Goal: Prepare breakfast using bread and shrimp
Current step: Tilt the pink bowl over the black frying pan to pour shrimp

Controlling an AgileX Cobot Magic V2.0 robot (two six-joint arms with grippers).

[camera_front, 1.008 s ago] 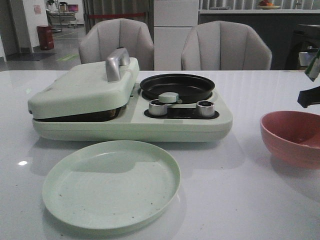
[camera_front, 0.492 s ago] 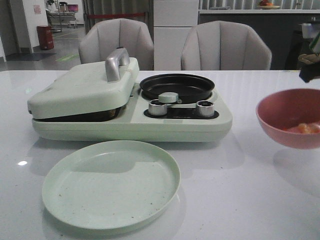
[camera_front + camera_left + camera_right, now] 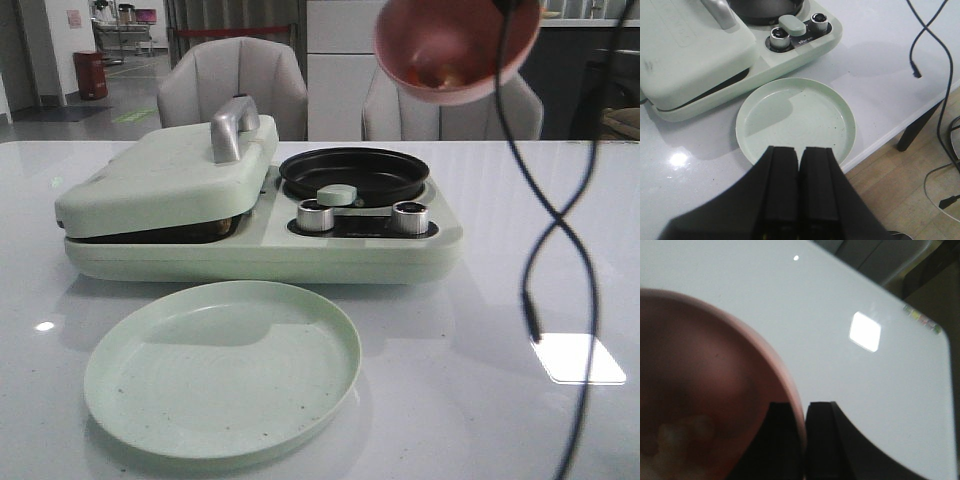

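My right gripper (image 3: 804,410) is shut on the rim of a pink bowl (image 3: 705,385), one finger inside and one outside. In the front view the bowl (image 3: 455,50) hangs high, tilted with its opening towards the camera, above and behind the black pan (image 3: 355,172). A blurred pale piece in the bowl looks like the shrimp (image 3: 440,78); it also shows in the right wrist view (image 3: 675,437). My left gripper (image 3: 799,152) is shut and empty, above the near edge of the green plate (image 3: 795,117). The bread is hidden.
The pale green cooker (image 3: 260,250) has its lid (image 3: 170,175) down, with a metal handle and two knobs in front of the pan. The empty green plate (image 3: 222,365) lies in front of it. A black cable (image 3: 560,230) dangles at the right. Two chairs stand behind the table.
The pink bowl has risen from the table at the right and swung up and left, to high above the pan, now tilted. A cable has come into view.
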